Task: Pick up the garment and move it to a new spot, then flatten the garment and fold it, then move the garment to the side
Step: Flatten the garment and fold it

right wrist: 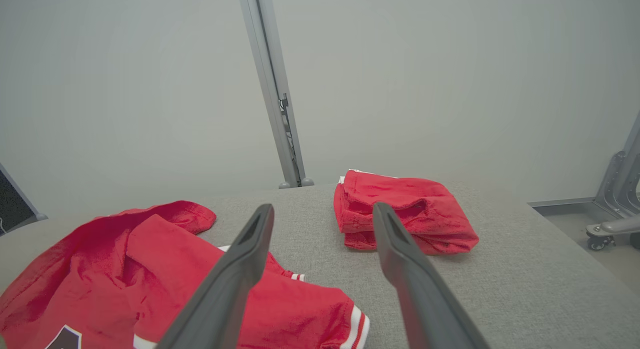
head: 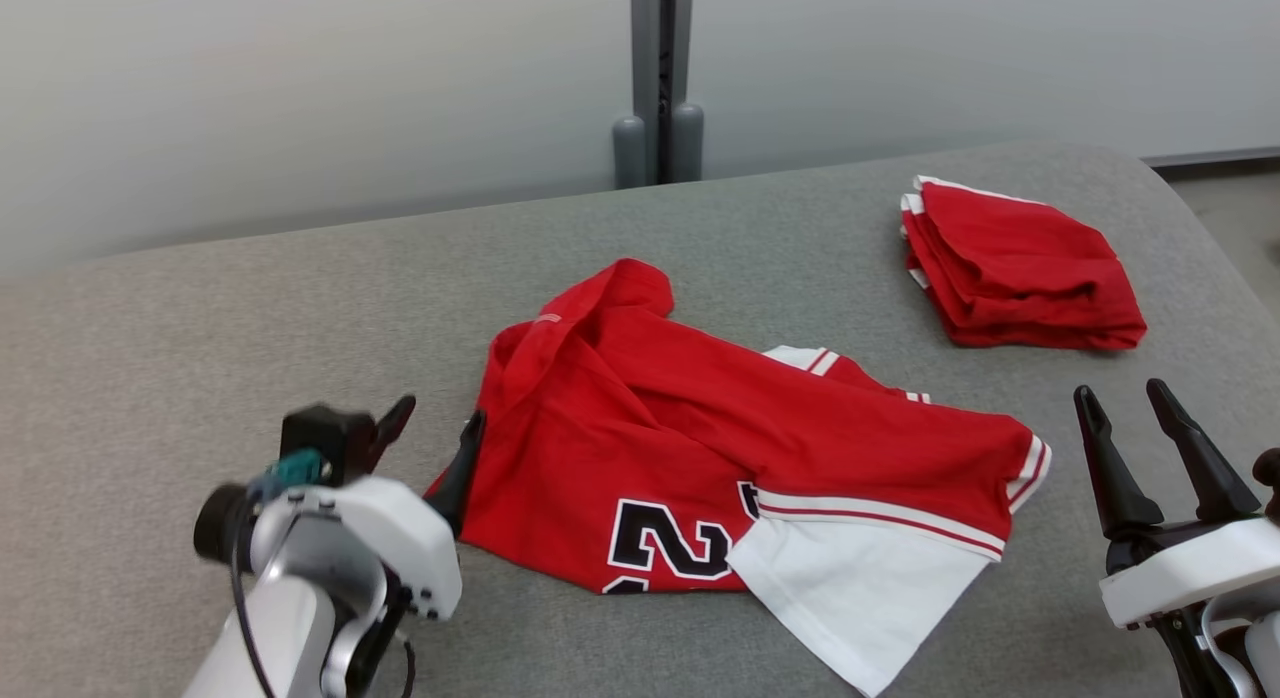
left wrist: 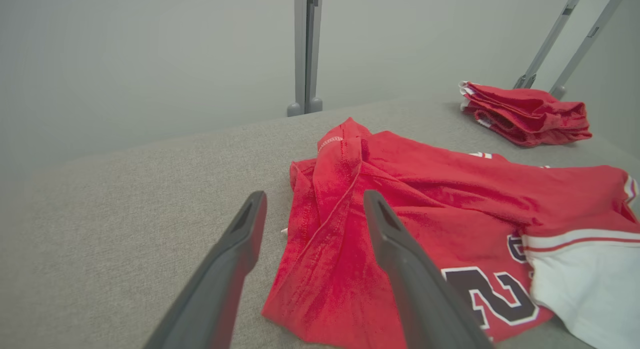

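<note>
Head view: one garment (head: 700, 418), one folded stack (head: 1020, 268); two end effectors (head: 440, 416) (head: 1122, 390), both wide.

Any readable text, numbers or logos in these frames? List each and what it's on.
"2": black with a white outline, on the red jersey; it shows in full.
Second character beside it: mostly hidden under the white sleeve, unreadable.
Folded red garment: no text visible.
</note>
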